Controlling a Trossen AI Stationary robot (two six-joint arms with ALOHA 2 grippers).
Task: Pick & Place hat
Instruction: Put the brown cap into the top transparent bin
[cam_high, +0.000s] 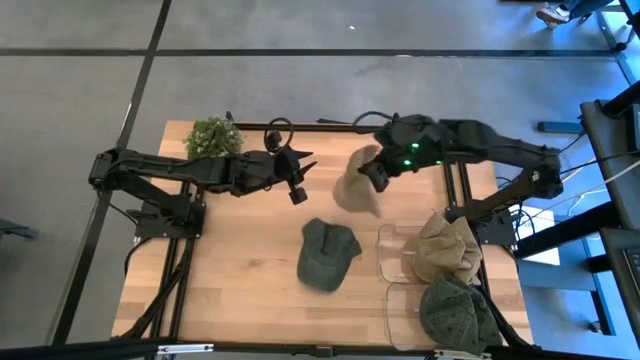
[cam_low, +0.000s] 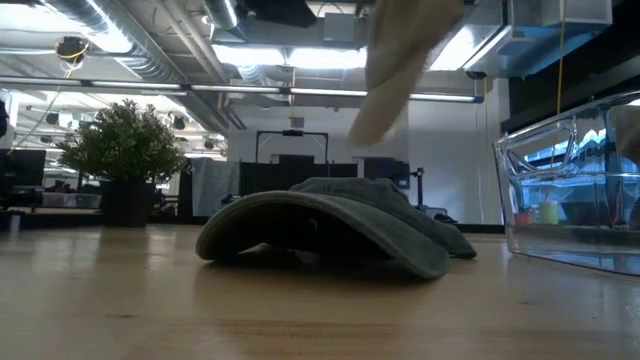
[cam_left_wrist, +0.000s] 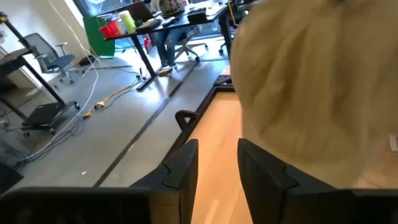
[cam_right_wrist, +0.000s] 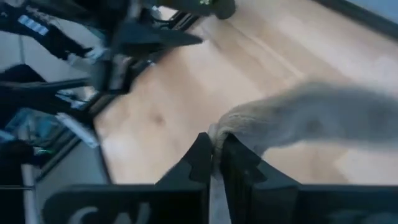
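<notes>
The right gripper (cam_high: 376, 176), just above the centre of the high view, is pinched on the edge of a tan hat (cam_high: 357, 188), which hangs limp in the air below it; in the right wrist view the fingers (cam_right_wrist: 200, 157) are clamped tight on a thin fold of the cloth (cam_right_wrist: 298, 121). The left gripper (cam_high: 297, 190), left of centre, stands apart from the hat with nothing between its fingers (cam_left_wrist: 180, 167), which show a narrow gap in the left wrist view.

The hold looks slight, a bite on the brim only; I judge the soft fabric could slide free if the arm swings fast, dropping the hat onto the green cap (cam_high: 327, 252) lying flat on the table (cam_high: 230, 270) at lower centre. The dangling crown could also snag on the wall of a clear bin (cam_high: 391, 262) at lower right, or drape over its rim and fall short of the inside; one bin already holds a tan hat (cam_high: 446, 250) and the other a green one (cam_high: 455, 312), so room is tight.

The hats are washed cotton, floppy and creased, with no stiff shape; the green cap (cam_low: 330, 235) in the low view sags into a low dome; the bins (cam_low: 570, 195) are rigid, glossy, transparent plastic; the table is pale planked wood; a bushy potted plant (cam_high: 213, 137) stands at upper left.
</notes>
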